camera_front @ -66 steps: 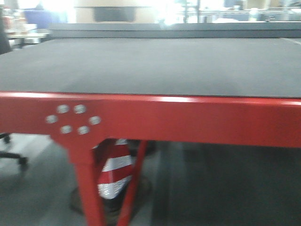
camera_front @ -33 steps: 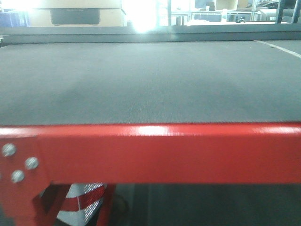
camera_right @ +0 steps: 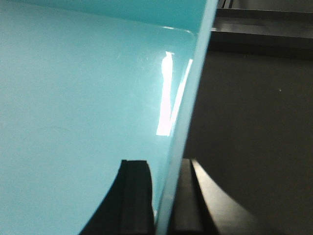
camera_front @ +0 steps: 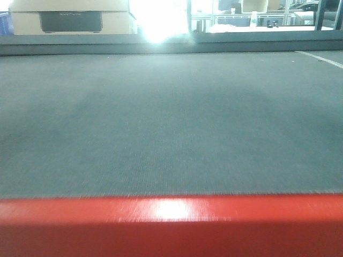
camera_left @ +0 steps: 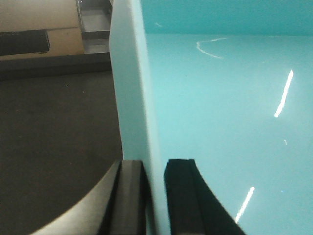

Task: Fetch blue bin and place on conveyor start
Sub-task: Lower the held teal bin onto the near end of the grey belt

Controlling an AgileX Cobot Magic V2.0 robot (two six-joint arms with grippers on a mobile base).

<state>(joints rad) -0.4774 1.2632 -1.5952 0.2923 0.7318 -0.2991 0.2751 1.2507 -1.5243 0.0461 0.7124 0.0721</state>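
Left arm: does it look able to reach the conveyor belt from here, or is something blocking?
Probably yes. The left gripper grips the blue bin by its wall, the belt shows right beside it, and nothing lies on that belt ahead.

Industrial site, warehouse or factory-floor type. Wide dark grey conveyor belt (camera_front: pixel 171 123) fills front view, finely textured, edged by red-painted metal frame (camera_front: pixel 171 227). Beyond belt: stacked cardboard boxes (camera_front: pixel 69 16) with dark panel, metal upright (camera_front: pixel 189 16), cluttered benches (camera_front: pixel 252 25) far right. Strong glare (camera_front: pixel 158 19) at back, source unclear. Same dark belt shows in both wrist views.
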